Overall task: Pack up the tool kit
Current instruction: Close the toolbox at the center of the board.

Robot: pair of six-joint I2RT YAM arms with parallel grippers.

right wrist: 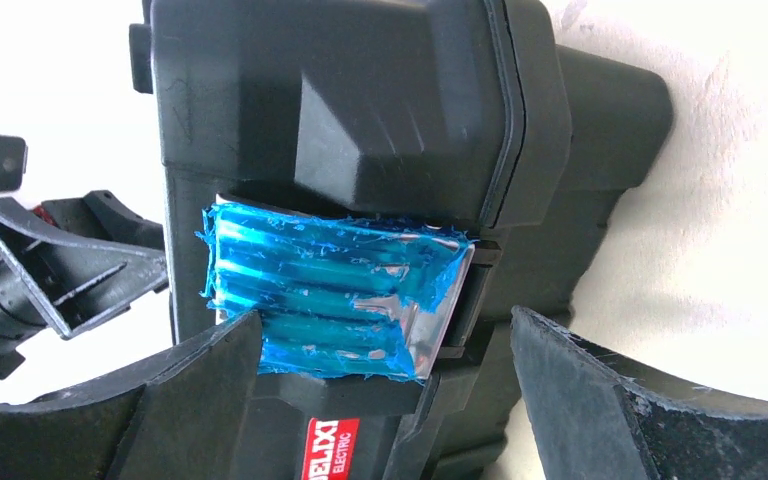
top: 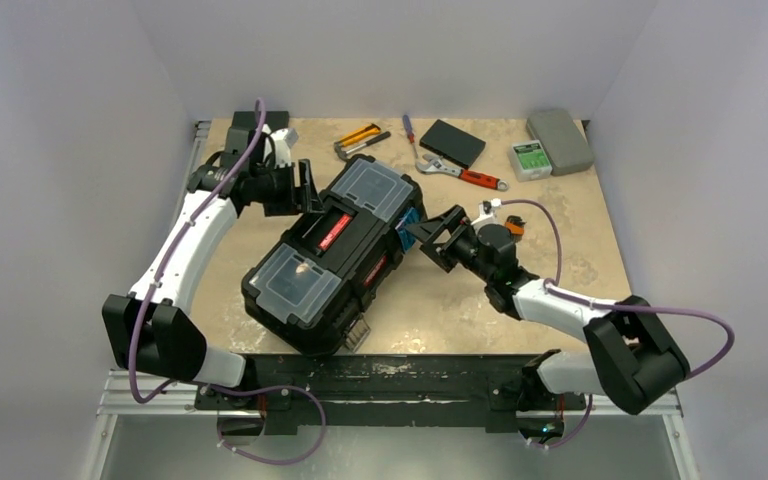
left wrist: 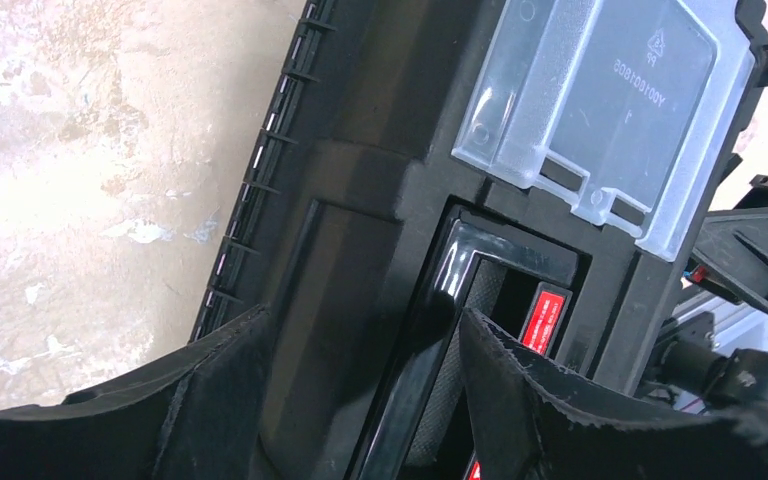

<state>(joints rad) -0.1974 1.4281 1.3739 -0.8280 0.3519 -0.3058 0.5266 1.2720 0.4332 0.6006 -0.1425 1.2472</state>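
Observation:
The tool kit point(top: 335, 255), a black toolbox with two clear-lidded compartments point(top: 375, 185) and a red-marked top handle point(top: 335, 230), lies diagonally at mid-table with its lid down. My left gripper point(top: 305, 190) is at its far left edge. In the left wrist view that gripper point(left wrist: 365, 330) straddles the lid's rim and the glossy handle bar point(left wrist: 430, 350), one finger in the handle recess and one against the lid's outer side. My right gripper point(right wrist: 385, 330) stands open at the box's right side, around the blue-filmed latch point(right wrist: 330, 290) without touching it.
Along the back lie a yellow-black tool point(top: 360, 138), a screwdriver point(top: 410, 128), a red-handled wrench point(top: 460, 172), a flat black box point(top: 452, 142), a green-white box point(top: 530, 160) and a grey case point(top: 560, 140). White walls close in on three sides.

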